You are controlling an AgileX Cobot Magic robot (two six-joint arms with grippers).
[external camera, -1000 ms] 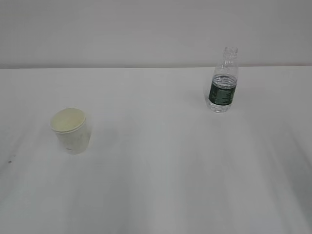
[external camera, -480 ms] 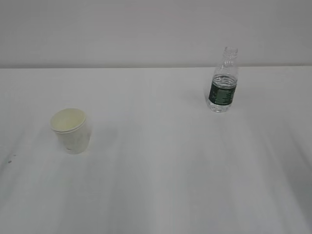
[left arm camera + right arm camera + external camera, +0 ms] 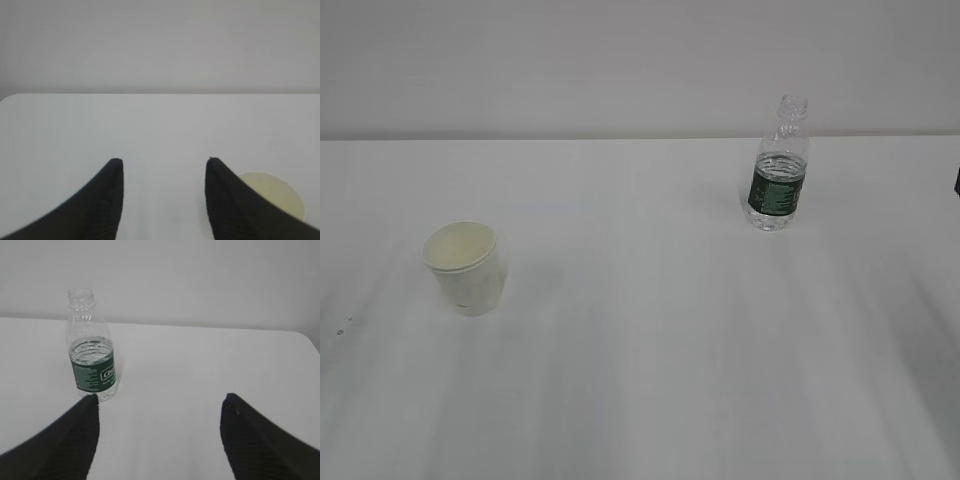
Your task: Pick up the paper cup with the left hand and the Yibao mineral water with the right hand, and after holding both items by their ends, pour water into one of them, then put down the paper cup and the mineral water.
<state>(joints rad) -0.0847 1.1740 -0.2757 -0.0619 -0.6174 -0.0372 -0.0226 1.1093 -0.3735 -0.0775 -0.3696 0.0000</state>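
The white paper cup (image 3: 467, 267) stands upright at the left of the white table (image 3: 650, 330); its cream inside shows in the left wrist view (image 3: 277, 192), partly behind the right finger. The clear Yibao mineral water bottle (image 3: 778, 170) with a dark green label and no cap stands upright at the back right, and in the right wrist view (image 3: 91, 357) it is ahead of the left finger. My left gripper (image 3: 164, 161) is open and empty, short of the cup. My right gripper (image 3: 160, 396) is open and empty, the bottle to the left of its gap.
A pale wall runs behind the table's far edge (image 3: 640, 138). A dark sliver of the right arm (image 3: 957, 180) shows at the right border of the exterior view. A small dark speck (image 3: 348, 320) lies at the far left.
A dark sliver of the right arm has come into the right edge of the exterior view. The cup and the bottle have not moved.
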